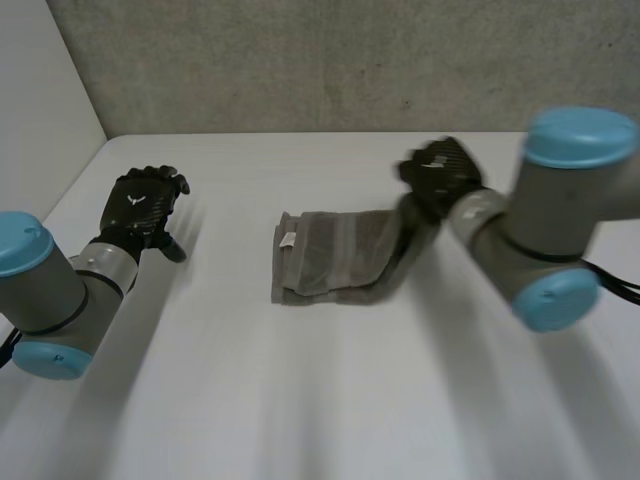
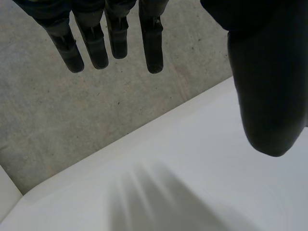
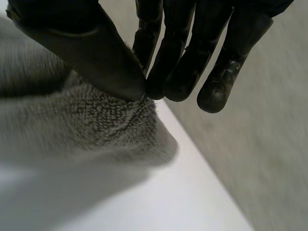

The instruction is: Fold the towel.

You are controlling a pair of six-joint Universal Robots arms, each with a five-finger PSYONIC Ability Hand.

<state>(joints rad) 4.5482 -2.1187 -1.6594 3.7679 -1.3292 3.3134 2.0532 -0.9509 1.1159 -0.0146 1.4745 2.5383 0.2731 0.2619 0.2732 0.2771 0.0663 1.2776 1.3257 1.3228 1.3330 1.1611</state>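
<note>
A grey towel (image 1: 335, 255), folded into a narrow band with a small white label at its left end, lies in the middle of the white table (image 1: 300, 400). My right hand (image 1: 440, 172) holds the towel's right end lifted off the table. In the right wrist view the thumb and fingers (image 3: 166, 72) pinch the towel (image 3: 96, 125) at its edge. My left hand (image 1: 142, 205) hovers over the table's left side, well clear of the towel, its fingers (image 2: 110, 43) straight and holding nothing.
A grey speckled wall (image 1: 330, 60) rises behind the table's far edge. The table's left edge runs close to my left arm (image 1: 45, 290). My right arm (image 1: 550, 235) reaches over the table's right side.
</note>
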